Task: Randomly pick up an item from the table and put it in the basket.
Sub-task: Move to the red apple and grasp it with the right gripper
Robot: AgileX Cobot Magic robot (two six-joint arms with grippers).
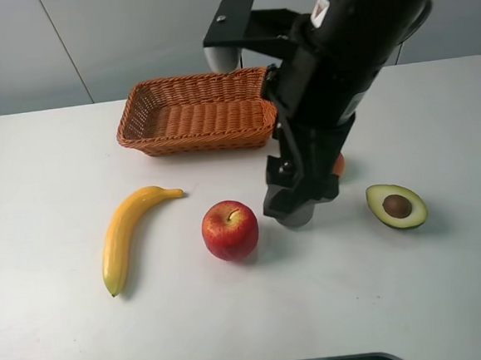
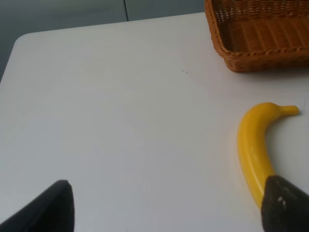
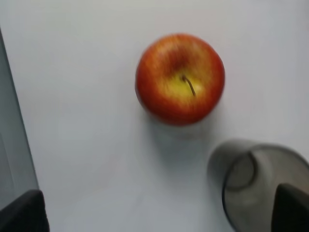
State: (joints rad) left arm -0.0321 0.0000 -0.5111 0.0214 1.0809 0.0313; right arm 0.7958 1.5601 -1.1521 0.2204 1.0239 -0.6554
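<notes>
The red apple [image 1: 229, 229] with yellowish streaks and a short stem stands on the white table [image 1: 61, 336], in front of the wicker basket [image 1: 193, 113]. It also shows in the right wrist view [image 3: 180, 77]. My right gripper [image 1: 296, 202] hangs over the table just right of the apple, above a grey cup [image 1: 298, 218]. In its wrist view the right gripper [image 3: 157, 215] is open and empty, fingers wide apart. My left gripper [image 2: 166, 212] is open and empty above the table's left part, near the banana [image 2: 253, 150]. The basket [image 2: 260, 34] is empty.
A yellow banana [image 1: 128, 235] lies left of the apple. A halved avocado [image 1: 397, 205] lies at the right. A small orange-red fruit [image 1: 338, 164] is mostly hidden behind the right arm. The grey translucent cup [image 3: 260, 186] stands close beside the apple.
</notes>
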